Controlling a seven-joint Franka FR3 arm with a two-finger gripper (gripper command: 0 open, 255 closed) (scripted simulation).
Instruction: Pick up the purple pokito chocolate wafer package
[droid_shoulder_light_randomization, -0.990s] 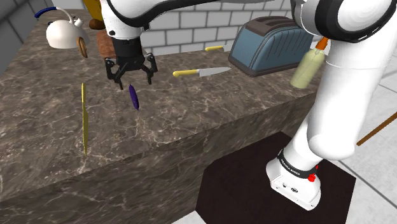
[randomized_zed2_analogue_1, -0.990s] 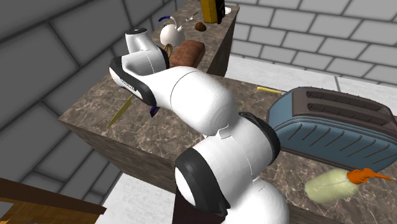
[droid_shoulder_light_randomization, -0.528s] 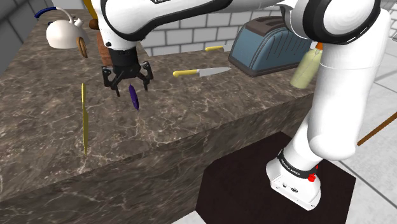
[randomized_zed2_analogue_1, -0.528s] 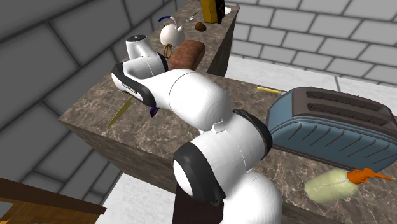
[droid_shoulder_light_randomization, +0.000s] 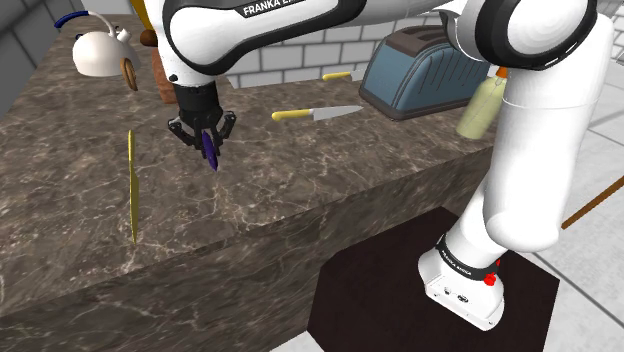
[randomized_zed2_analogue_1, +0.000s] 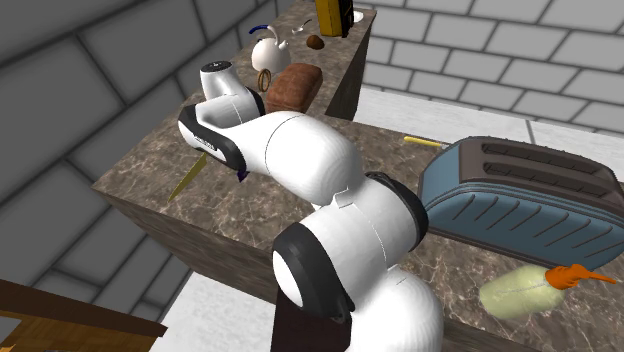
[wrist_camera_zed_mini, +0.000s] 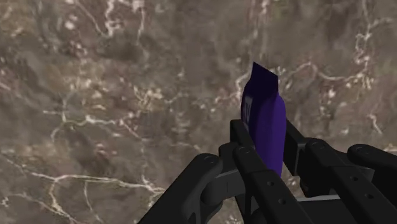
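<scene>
The purple wafer package (droid_shoulder_light_randomization: 210, 151) stands on edge on the dark marble counter (droid_shoulder_light_randomization: 300, 170), towards the shoulder view's left. My black gripper (droid_shoulder_light_randomization: 205, 138) has come straight down over it and is shut on its upper part. Seen from the wrist, the purple package (wrist_camera_zed_mini: 264, 124) is clasped between the two fingers (wrist_camera_zed_mini: 245, 156), its far end sticking out beyond them over the marble. From the second exterior camera, a small purple tip of the package (randomized_zed2_analogue_1: 241, 175) peeks from under the white arm.
A thin yellow strip (droid_shoulder_light_randomization: 131, 185) lies left of the package. A knife (droid_shoulder_light_randomization: 317, 113), a blue-grey toaster (droid_shoulder_light_randomization: 425, 70) and a pale bottle (droid_shoulder_light_randomization: 484, 105) sit to the right. A white kettle (droid_shoulder_light_randomization: 95, 50) and a brown loaf (randomized_zed2_analogue_1: 292, 85) stand behind. The counter's front edge is near.
The gripper came down a little over the purple package and its fingers went from wide apart to shut on it.
</scene>
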